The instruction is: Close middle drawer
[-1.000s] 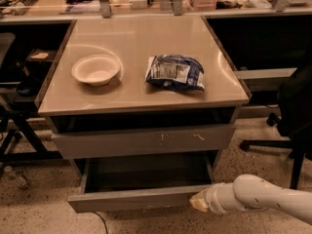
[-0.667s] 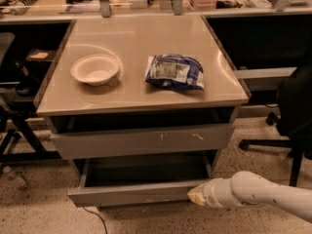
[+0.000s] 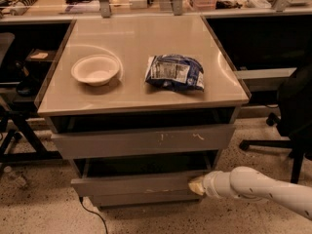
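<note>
The middle drawer (image 3: 131, 184) is a wide, shallow grey front low on the cabinet, sticking out only a little, with a dark gap above it. My gripper (image 3: 196, 185), on a white arm coming in from the lower right, has its pale tip against the right end of that front. Above is the taller grey front with pale scratch marks (image 3: 161, 140), standing slightly out from under the tabletop. Below is the narrower plain front (image 3: 141, 199) nearest the floor.
On the cabinet's top (image 3: 131, 96) sit a white bowl (image 3: 95, 70) and a blue snack bag (image 3: 175, 72). A dark office chair (image 3: 297, 106) stands to the right, another chair base (image 3: 14, 130) to the left. A cable (image 3: 92, 212) runs along the floor in front.
The middle drawer has slid far back into the cabinet; less of its grey inside shows. My gripper has moved forward with the drawer front, staying against its right end.
</note>
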Tool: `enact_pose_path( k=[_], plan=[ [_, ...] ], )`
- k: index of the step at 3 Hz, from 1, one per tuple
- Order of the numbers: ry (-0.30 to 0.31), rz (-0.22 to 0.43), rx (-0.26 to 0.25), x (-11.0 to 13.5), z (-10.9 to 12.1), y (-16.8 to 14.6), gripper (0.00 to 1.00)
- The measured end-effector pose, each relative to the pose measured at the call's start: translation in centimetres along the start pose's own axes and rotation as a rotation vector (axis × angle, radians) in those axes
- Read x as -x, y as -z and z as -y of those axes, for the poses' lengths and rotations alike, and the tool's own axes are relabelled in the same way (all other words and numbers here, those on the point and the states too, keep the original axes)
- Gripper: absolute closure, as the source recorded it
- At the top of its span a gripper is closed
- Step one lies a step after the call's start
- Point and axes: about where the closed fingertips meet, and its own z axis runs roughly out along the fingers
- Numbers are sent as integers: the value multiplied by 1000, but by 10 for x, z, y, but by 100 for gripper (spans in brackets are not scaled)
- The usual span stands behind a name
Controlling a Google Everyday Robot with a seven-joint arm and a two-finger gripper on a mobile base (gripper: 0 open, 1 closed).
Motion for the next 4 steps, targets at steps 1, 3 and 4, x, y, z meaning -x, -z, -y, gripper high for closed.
enact_pose_path(
  k=[1, 3, 4],
  plan=[
    [-6, 20, -10, 7, 13, -10, 100],
    [-8, 48, -31, 24, 35, -27, 100],
    [-8, 48, -31, 24, 35, -27, 100]
  ],
)
